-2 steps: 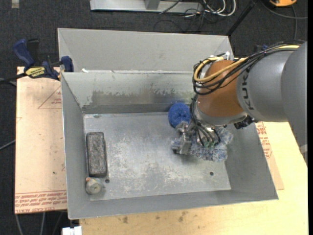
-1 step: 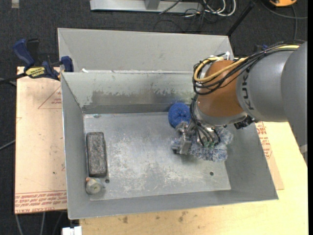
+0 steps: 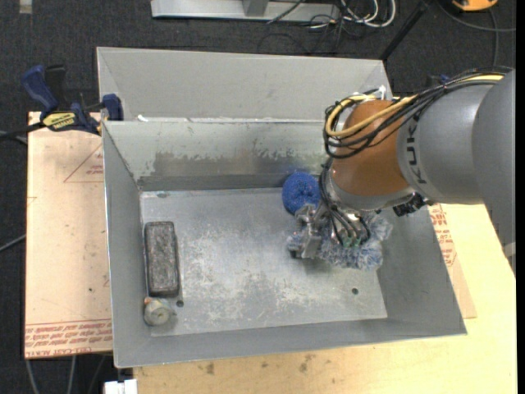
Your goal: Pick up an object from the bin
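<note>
Four loose items are recorded in the grey metal bin [image 3: 246,269], camera view from above. Item one: a dark grey rectangular block [image 3: 162,257], lying flat and lengthwise near the left wall. Item two: a small round grey piece [image 3: 157,313], just below the block's near end, in the front-left corner. Item three: a blue fuzzy ball [image 3: 299,191], on the floor close to the back wall, right of centre. Item four: a crumpled blue-and-white bundle [image 3: 362,251], on the floor at the right side, partly under the arm. The arm enters from the right, its wrist carrying an orange cover [image 3: 369,167] with looped cables [image 3: 354,115]. The gripper [image 3: 308,243] is low over the bin floor, just below the blue ball and hard against the left edge of the blue-and-white bundle; whether it touches either cannot be told. Whether the claw is apart or together cannot be told, as the wrist and wiring crowd it. The block and round piece lie well apart from the gripper.
</note>
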